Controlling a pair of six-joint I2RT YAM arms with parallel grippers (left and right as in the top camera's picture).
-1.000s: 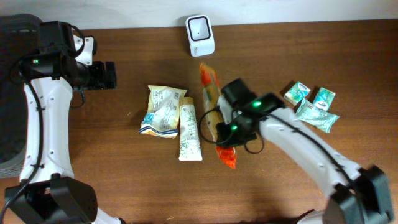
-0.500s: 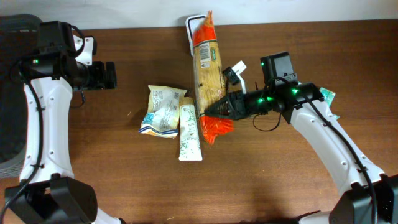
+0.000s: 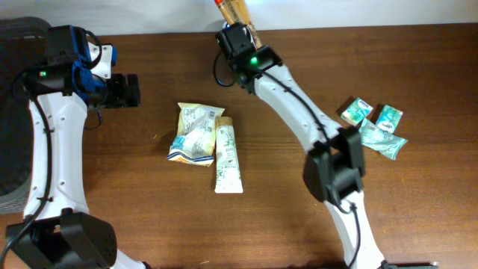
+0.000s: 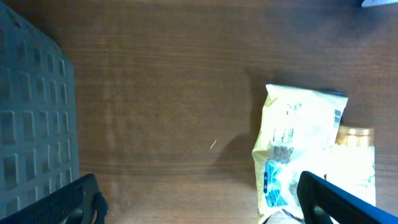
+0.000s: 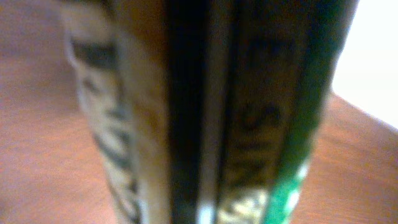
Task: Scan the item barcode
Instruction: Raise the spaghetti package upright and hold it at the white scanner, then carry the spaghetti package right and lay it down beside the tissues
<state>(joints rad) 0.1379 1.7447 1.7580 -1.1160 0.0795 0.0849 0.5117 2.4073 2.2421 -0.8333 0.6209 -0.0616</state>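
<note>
The right gripper [image 3: 238,27] reaches far up to the back edge of the brown table [image 3: 418,202]. Its two fingers are squeezed tight on the long packet [image 3: 231,7], the one with orange and tan on it. The packet is lifted up and pokes past the top of the overhead view, so only its low end shows there. In the right wrist view the packet fills nearly the whole view and looks very blurry, with tan, black and green stripes. The left gripper [image 3: 132,90] hangs over the left side of the table, well apart from the packet. Its fingers are spread wide and nothing is between them. In the middle of the table lie a yellow and white snack bag [image 3: 196,134] and a white tube [image 3: 228,158], side by side and touching. Three small teal packs [image 3: 379,124] lie close together near the right edge.
</note>
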